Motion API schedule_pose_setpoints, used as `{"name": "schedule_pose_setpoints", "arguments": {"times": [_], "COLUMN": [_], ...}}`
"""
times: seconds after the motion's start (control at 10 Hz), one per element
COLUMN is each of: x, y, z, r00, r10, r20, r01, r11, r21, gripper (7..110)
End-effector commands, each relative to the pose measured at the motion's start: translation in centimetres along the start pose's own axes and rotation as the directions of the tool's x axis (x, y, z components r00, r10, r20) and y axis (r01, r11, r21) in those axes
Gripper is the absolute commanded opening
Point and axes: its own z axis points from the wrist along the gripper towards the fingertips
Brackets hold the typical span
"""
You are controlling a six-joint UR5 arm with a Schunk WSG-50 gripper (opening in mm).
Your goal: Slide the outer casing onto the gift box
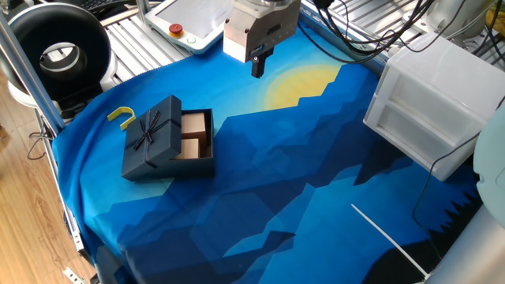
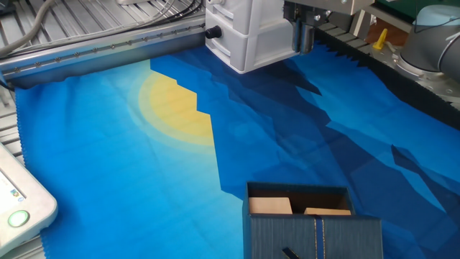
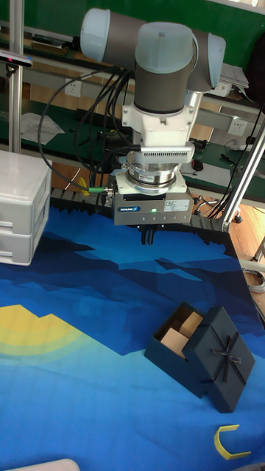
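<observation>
The outer casing (image 1: 151,136), dark navy with a ribbon bow, lies tilted over one half of the gift box (image 1: 197,136). The box's tan compartments show on the uncovered side. Both also appear in the tall fixed view, the outer casing (image 3: 224,357) to the right of the gift box (image 3: 177,340), and at the bottom edge of the other fixed view, the gift box (image 2: 296,204) behind the outer casing (image 2: 316,234). My gripper (image 1: 257,66) (image 2: 306,42) (image 3: 149,237) hangs high above the cloth, well away from the box, fingers shut on nothing.
A yellow hook (image 1: 121,116) (image 3: 230,444) lies beside the casing. A white drawer unit (image 1: 438,102) (image 2: 244,32) (image 3: 18,213) stands at the cloth's edge. A white pendant with a red button (image 1: 185,24) and a black ring (image 1: 59,51) sit beyond the cloth.
</observation>
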Motion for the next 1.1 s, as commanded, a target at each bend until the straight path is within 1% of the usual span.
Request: {"name": "schedule_pose_setpoints", "arguments": {"times": [0.0, 0.1, 0.2, 0.3, 0.4, 0.5, 0.6, 0.8, 1.0], "x": [0.2, 0.2, 0.2, 0.4, 0.0, -0.7, -0.9, -1.1, -1.2], "y": [0.9, 1.2, 1.2, 1.0, 0.6, 0.6, 1.1, 0.6, 1.0], "z": [-0.1, 0.2, 0.4, 0.5, 0.5, 0.5, 0.5, 0.5, 0.7], "r00": [1.000, 1.000, 1.000, 1.000, 1.000, 0.999, 0.999, 0.999, 0.999], "r10": [0.007, 0.010, 0.011, 0.007, -0.006, -0.024, -0.032, -0.027, -0.008], "r20": [-0.007, -0.010, -0.014, -0.023, -0.004, 0.022, 0.031, 0.040, 0.041], "r01": [-0.007, -0.011, -0.012, -0.008, 0.006, 0.025, 0.034, 0.028, 0.009], "r11": [0.999, 0.999, 0.999, 0.999, 1.000, 0.999, 0.999, 0.999, 0.999], "r21": [-0.034, -0.050, -0.052, -0.044, -0.028, -0.026, -0.040, -0.024, -0.042], "gripper": [7, 7, 7, 7, 7, 7, 7, 7, 7]}}
